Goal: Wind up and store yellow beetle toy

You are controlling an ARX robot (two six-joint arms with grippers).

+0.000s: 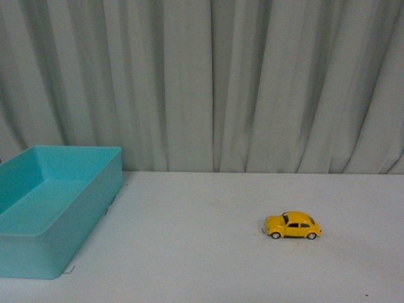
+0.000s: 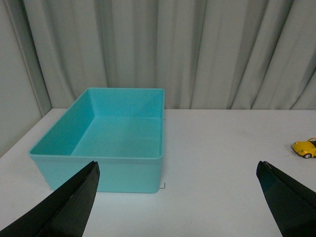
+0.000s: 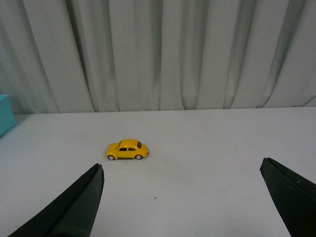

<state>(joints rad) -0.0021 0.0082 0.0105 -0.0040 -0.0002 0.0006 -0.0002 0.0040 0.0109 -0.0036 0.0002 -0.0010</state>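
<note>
Barely begun, by the look of it: no grasp, no winding, no storing yet. Through the left wrist view, shows the left gripper (image 2: 177, 165) spread wide and holding nothing, with the teal bin (image 2: 98, 173) near and ahead of it to the left, bare inside, resting on the white surface (image 2: 222, 148). Catches the yellow beetle toy (image 2: 304, 147) only at the frame's edge, far off toward the right arm's side of that gripper and well apart from the bin. Further right, through the right wrist view, shows the right gripper (image 3: 182, 163) likewise wide open and empty, with the toy ahead of it and a little toward the bin side, standing on its wheels, side-on, touched by nothing. Leaves everything to do, judging from this: reach the toy, grip it, wind it up, carry it across to the bin. Lacks both grippers in the front view, yet gives there the whole gap between bin and toy along the surface. Reveals the bin's bare floor best from the left wrist; trims the bin to a sliver of corner from the right wrist.
</note>
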